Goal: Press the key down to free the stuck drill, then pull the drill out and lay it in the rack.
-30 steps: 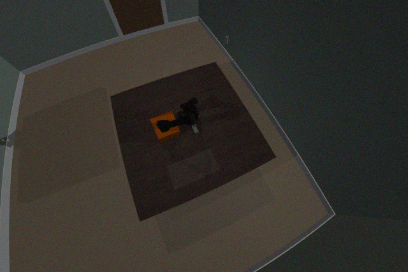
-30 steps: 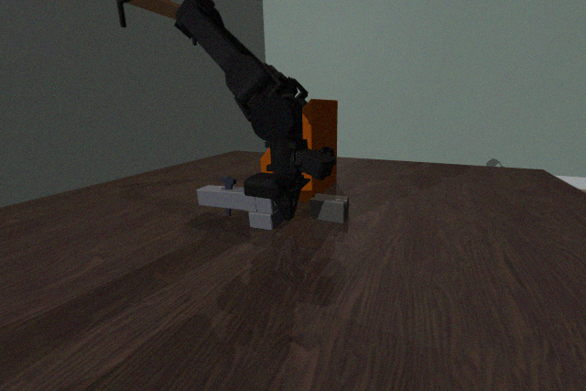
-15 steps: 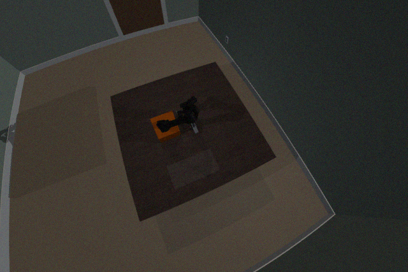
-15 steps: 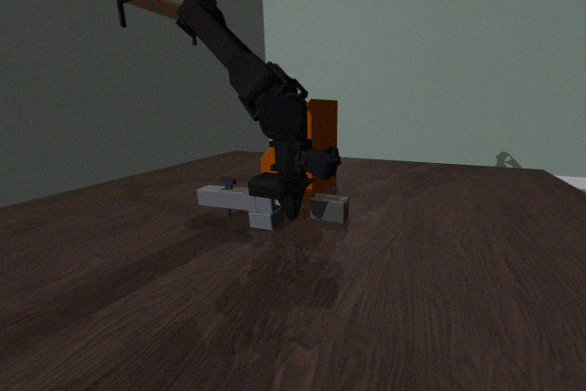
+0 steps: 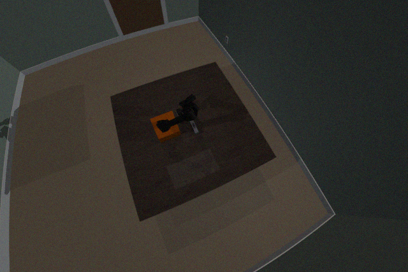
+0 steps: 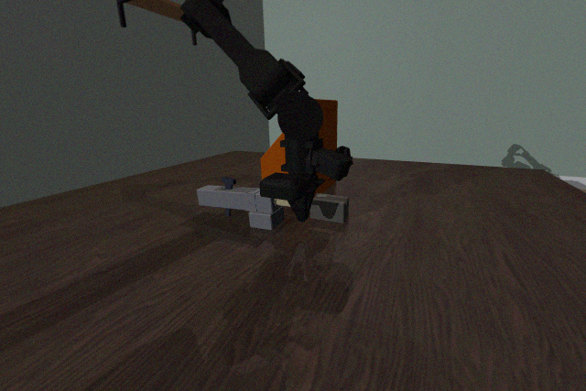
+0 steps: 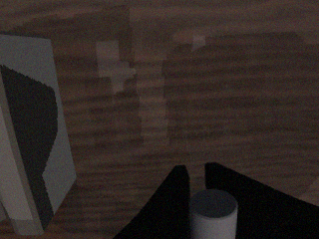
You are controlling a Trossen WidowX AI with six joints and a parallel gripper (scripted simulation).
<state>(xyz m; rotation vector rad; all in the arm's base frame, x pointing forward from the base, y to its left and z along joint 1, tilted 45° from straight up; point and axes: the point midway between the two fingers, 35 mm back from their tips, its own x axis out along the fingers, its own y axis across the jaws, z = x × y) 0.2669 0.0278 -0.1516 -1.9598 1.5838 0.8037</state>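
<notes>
Between the two dark fingers: drill (image 7: pixel 214 229), a pale cylinder with a darker round end face, pinched on both sides; its end points toward the wrist camera, just short of the fingertips.

Gripper (image 6: pixel 298 209): closed onto the drill, pointing down, low over the wooden table (image 6: pixel 426 258).

Grey block (image 6: pixel 236 200): beside the gripper, with a small dark key (image 6: pixel 229 182) standing up from its top. A pale stretch of the drill (image 6: pixel 282 203) spans block to gripper.

Rack (image 6: pixel 330 210): grey, with a dark notch, just beyond the gripper; in the wrist view it (image 7: pixel 34 139) lies to the left, apart from the fingers.

Orange stand (image 6: pixel 328 126): behind the arm.
</notes>
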